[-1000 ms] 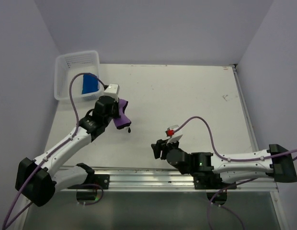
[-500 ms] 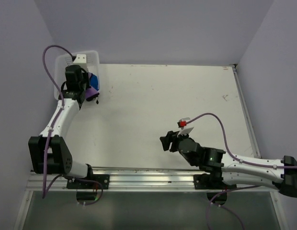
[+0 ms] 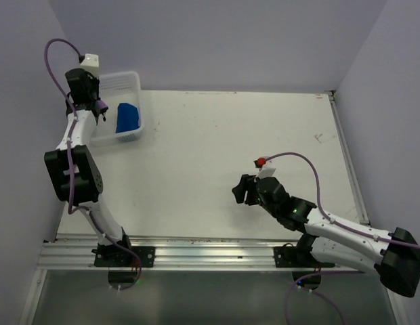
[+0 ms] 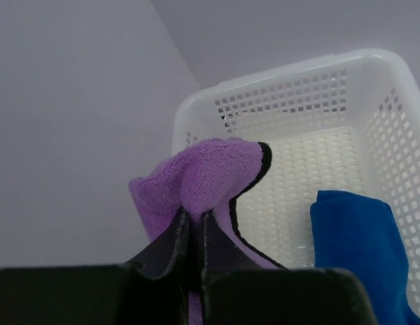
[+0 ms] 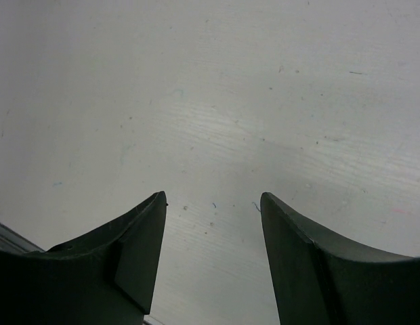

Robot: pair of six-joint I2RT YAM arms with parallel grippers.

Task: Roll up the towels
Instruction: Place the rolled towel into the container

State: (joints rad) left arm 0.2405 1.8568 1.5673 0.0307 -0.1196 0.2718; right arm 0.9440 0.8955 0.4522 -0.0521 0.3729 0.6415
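The left gripper (image 4: 195, 227), clenched on the purple towel (image 4: 210, 169), hung above the left side of the basket (image 4: 291, 71), with the blue towel (image 4: 359, 237) lying inside to its right, while the right gripper (image 5: 213, 203) gaped empty, well apart.

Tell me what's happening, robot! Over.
Left gripper shut on purple towel, at basket rim. Right gripper open, empty. Blue towel inside basket. Nothing blocking.

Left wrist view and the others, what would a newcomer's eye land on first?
The bright purple towel pinched in the shut left gripper, held up by the left side of the white basket at the far left corner of the table. Next, the blue towel lying inside that basket, and the right gripper open over the table.
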